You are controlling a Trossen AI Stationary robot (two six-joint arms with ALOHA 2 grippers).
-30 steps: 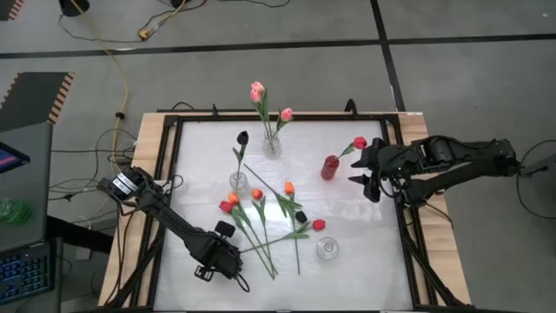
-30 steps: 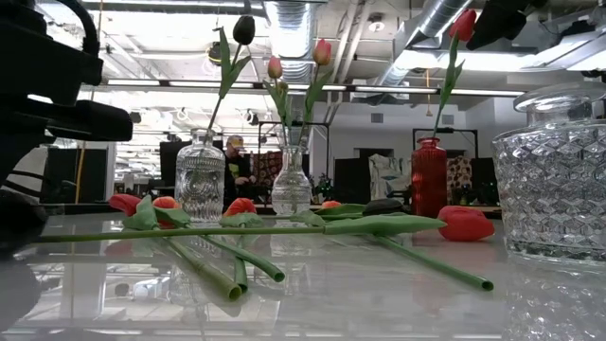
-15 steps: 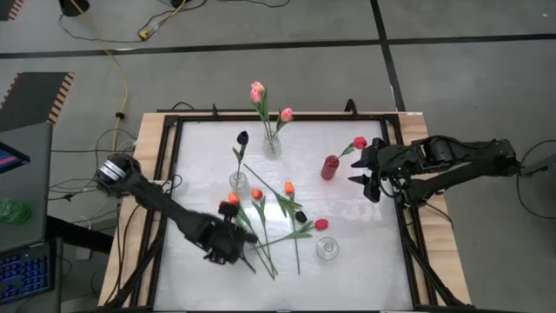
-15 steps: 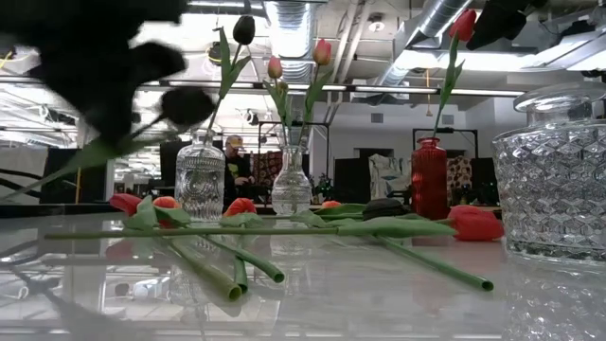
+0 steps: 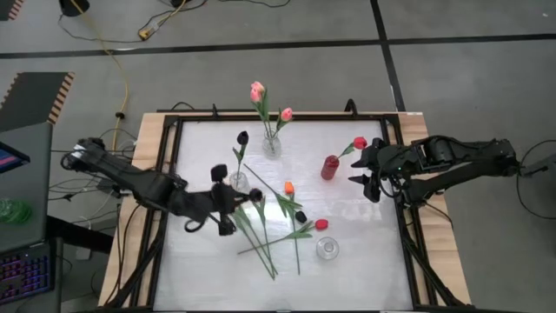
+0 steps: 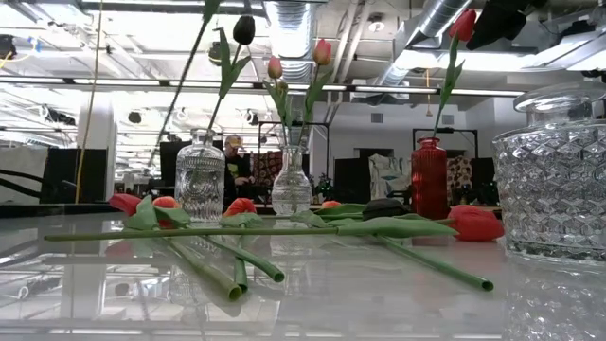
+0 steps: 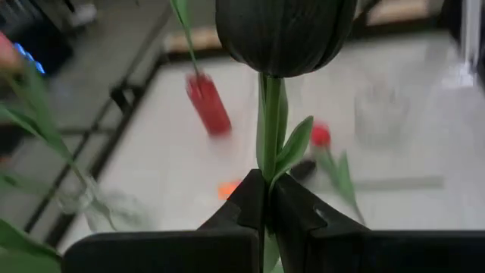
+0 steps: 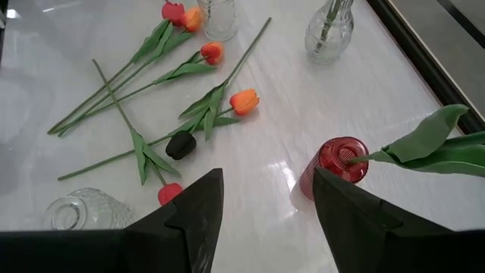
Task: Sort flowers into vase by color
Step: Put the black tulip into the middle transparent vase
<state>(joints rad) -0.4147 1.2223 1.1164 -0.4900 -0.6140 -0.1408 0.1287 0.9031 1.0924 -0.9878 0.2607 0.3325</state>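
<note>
Tulip (image 7: 284, 34) with a smooth black head is pinched at its thin stem by the left jaws; only the left wrist view shows this. Right jaws gape apart.

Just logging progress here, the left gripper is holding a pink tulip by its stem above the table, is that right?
Not quite: the left gripper is shut on a black tulip, not a pink one. The left wrist view shows the dark head above the clamped stem. The rest stands.

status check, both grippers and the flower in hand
Left gripper shut on black-headed tulip, lifted above table. Right gripper open, waiting near red vase. Other loose tulips lie mid-table; nothing blocking.
</note>
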